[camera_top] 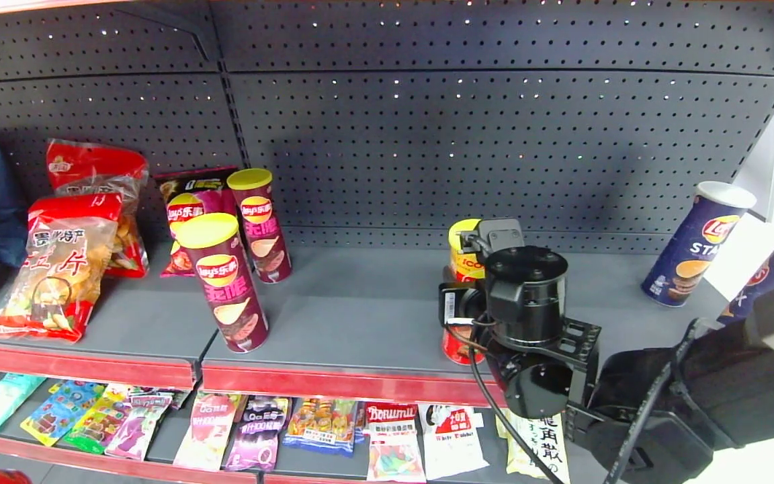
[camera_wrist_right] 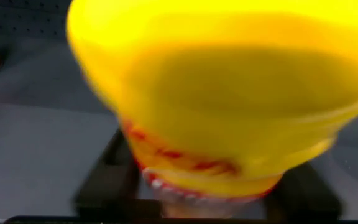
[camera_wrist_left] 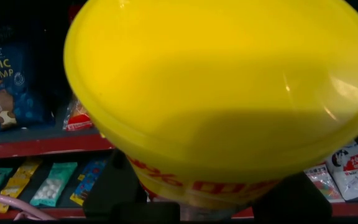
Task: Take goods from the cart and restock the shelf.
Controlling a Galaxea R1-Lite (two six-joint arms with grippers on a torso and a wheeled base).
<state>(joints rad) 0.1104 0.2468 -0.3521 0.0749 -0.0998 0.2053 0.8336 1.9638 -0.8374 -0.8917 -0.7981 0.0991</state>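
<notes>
Nearest to the left wrist camera is the smooth yellow plastic lid of the left can (camera_wrist_left: pixel 229 93), a round tube with red print under the lid; the left claw (camera_wrist_left: pixel 205 194) is closed on it, one dark finger at each side of the body; behind it a blue bag (camera_wrist_left: pixel 8 81) lies on a red-edged board.

Nearest to the right wrist camera is the same kind of lid, on the right can (camera_wrist_right: pixel 216 93); the right claw (camera_wrist_right: pixel 204 186) grips its red body from both sides, over the grey shelf (camera_top: pixel 360 296). In the head view this can is upright near the front edge, right of the middle; whether its bottom touches the shelf I cannot tell.

The shelf is matt grey metal with a perforated back panel and a red front strip; on it, from left: two glossy red snack bags (camera_top: pixel 58 269); a dark purple bag (camera_top: pixel 192 202); two maroon tubes (camera_top: pixel 222 282) with yellow lids; the gripped can; far right, a blue tube (camera_top: pixel 696 245) with a white lid.
</notes>
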